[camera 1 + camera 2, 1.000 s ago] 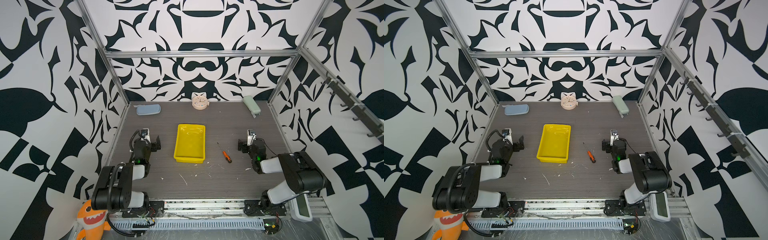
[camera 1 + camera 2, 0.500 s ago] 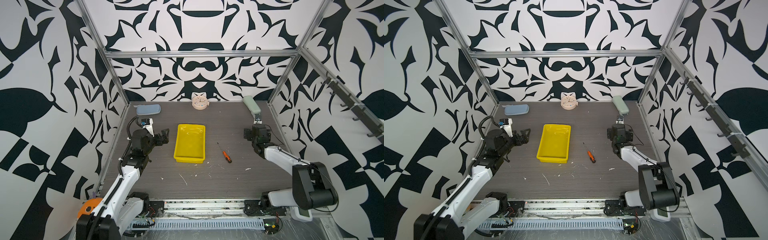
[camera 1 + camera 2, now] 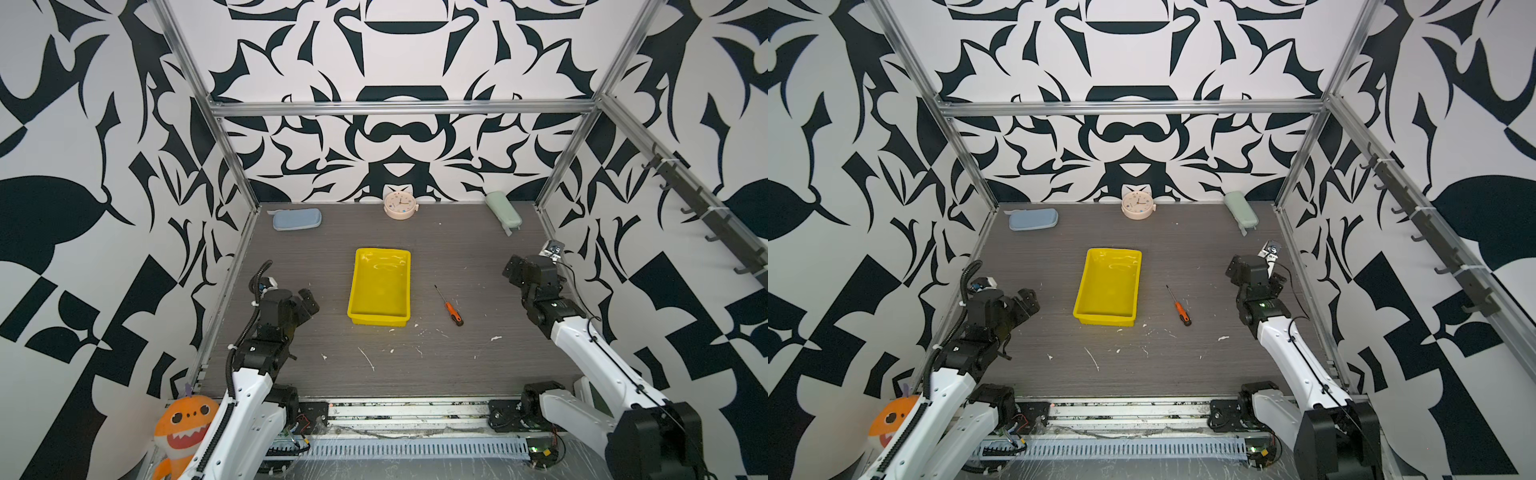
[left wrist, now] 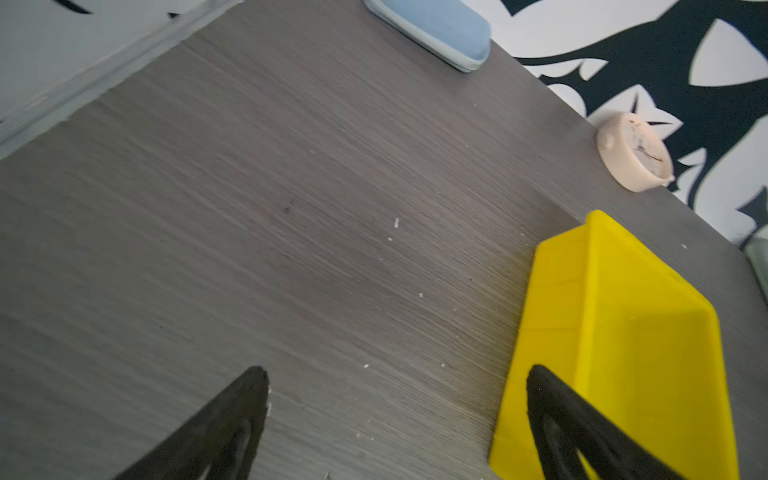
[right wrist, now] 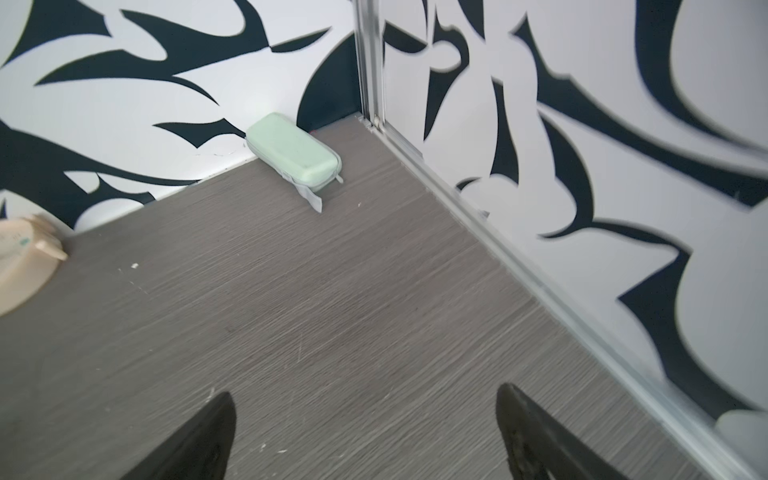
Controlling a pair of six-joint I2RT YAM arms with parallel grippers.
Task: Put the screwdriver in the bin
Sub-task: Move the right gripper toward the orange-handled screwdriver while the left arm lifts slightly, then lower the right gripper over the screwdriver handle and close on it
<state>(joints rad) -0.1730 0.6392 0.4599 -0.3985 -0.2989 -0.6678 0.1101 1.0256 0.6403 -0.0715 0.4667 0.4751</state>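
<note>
screwdriver [image 3: 448, 306] beside bin [image 3: 379, 321], well apart from right claw [image 5: 365, 400], jaws spread

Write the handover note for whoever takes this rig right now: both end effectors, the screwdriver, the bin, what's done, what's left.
Left end effector: open, empty, left of the bin and clear of it.
Right end effector: open, empty, near the right wall, facing the back corner, not over the screwdriver.
Screwdriver: flat on the table, right of the bin and apart from it, shaft toward the back wall, handle toward the front.
Bin: mid-table, nothing in it.
Done: nothing; no grasp yet.
Left: reach the screwdriver, probably with the right arm as it is nearer, pick it up, carry it over the bin, release.
</note>
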